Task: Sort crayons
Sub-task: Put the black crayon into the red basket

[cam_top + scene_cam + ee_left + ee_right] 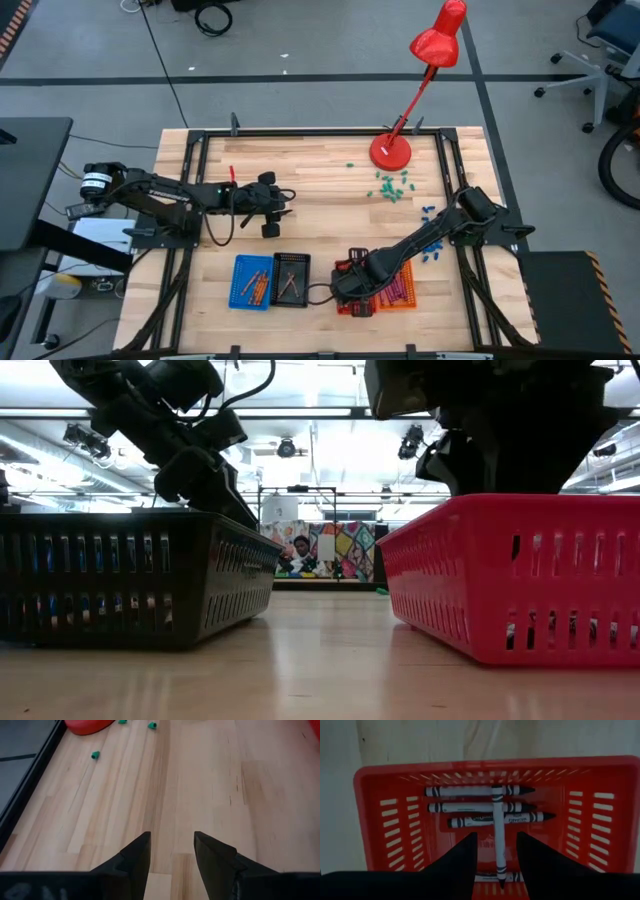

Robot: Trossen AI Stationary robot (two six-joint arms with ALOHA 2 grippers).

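Crayons [256, 288] are seen in the blue basket [252, 281] at the left, more in the black basket [291, 278] beside it, and more in the red basket [375, 820] at the right. The left gripper [171, 851] is held over bare table [210, 780], well apart from the baskets, with its fingers spread and nothing between them. Green bits [95, 755] are scattered near the red lamp [412, 80]. The right gripper [495, 851] is held just above the red basket, fingers apart. One crayon [498, 835] lies across four others, between the fingers; it seems to be let go, but this cannot be seen for sure.
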